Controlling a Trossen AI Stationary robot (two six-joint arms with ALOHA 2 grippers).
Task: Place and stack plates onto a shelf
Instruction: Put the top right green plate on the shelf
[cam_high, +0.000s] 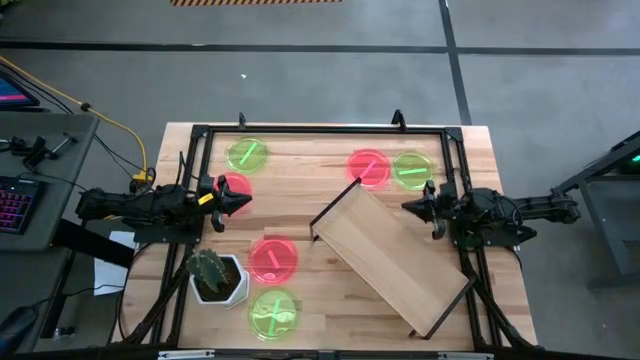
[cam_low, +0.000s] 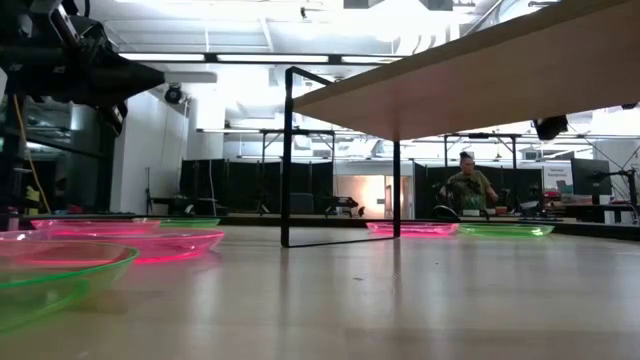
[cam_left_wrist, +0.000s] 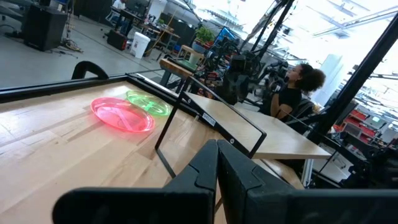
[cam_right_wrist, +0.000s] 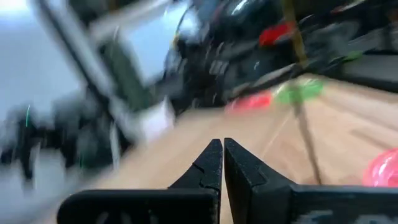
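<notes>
Six plates lie flat on the table in the high view: green (cam_high: 247, 155) and pink (cam_high: 232, 185) at far left, pink (cam_high: 368, 167) and green (cam_high: 411, 170) at far right, pink (cam_high: 273, 259) and green (cam_high: 273, 313) near the front. The shelf (cam_high: 392, 255) stands slantwise on its dark end panels (cam_low: 288, 150), its board raised off the table. My left gripper (cam_high: 243, 203) is shut and hovers above the near rim of the far-left pink plate. My right gripper (cam_high: 408, 206) is shut, in the air between the far-right green plate and the shelf's far corner.
A white pot with a cactus (cam_high: 215, 277) stands left of the front pink plate. A dark metal frame (cam_high: 320, 130) runs around the table's edges. A person (cam_low: 466, 185) sits in the room beyond the far edge.
</notes>
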